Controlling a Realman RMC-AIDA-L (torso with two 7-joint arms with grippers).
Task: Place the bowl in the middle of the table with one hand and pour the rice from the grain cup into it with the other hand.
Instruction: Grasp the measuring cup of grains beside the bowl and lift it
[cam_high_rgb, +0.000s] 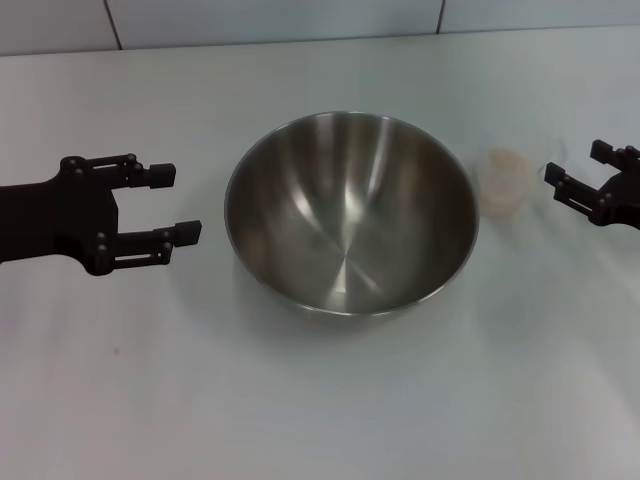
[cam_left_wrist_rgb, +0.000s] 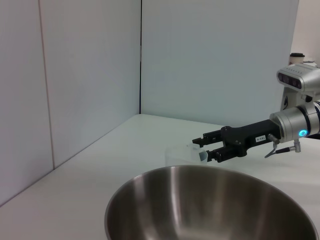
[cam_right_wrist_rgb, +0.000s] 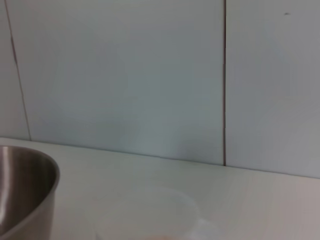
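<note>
Right pincer spread, aimed at cup just beside it | bowl mid-worktop | left pincer spread, idle beside bowl

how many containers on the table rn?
2. Large round stainless-steel bowl mid-table, empty; small translucent plastic grain cup of rice just off its rim toward the open right gripper. None appear hidden.

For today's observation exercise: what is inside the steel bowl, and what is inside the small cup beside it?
The bowl shows only bare shiny metal, no grains. The grain cup holds pale rice; its depth cannot be judged through the cloudy wall.
</note>
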